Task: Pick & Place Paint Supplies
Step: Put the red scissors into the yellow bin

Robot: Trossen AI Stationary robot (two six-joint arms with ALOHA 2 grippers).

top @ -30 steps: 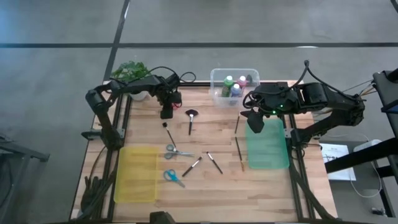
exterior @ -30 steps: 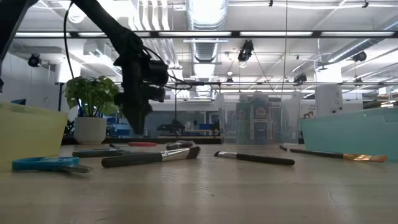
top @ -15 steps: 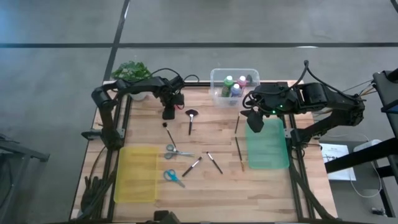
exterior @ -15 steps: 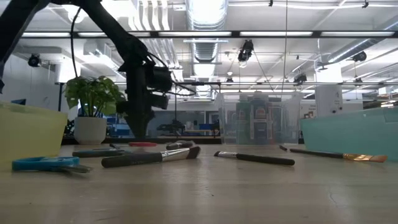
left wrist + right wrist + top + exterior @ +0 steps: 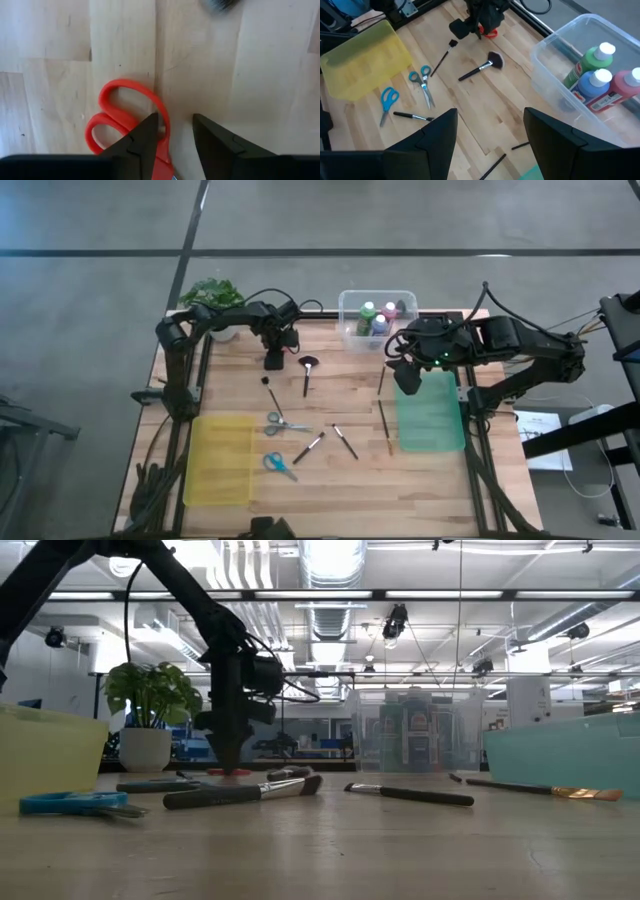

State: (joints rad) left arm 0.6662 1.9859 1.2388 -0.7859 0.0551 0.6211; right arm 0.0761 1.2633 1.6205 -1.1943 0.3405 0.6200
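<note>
left tool is down at the far left of the desk, straddling one handle loop of the red scissors. its fingers stand partly apart, one on each side of the loop's rim, not pinching anything that i can see. i read this as lining up on the thin plastic rim because the scissors lie flat and offer little else to grab. in the low view the tool points straight down, tips at the desk surface.

right tool waits over the far edge of the green tray, fingers spread wide, holding nothing.

other supplies lie loose mid-desk: fan brush, grey scissors, blue scissors, two short dark brushes, a long wood-handled brush just beside the green tray. green, blue and pink paint bottles stand together in the clear tub at the far edge. yellow tray sits near left, looks empty, likely one drop target.

potted plant sits at the far left corner, close behind the left arm.
</note>
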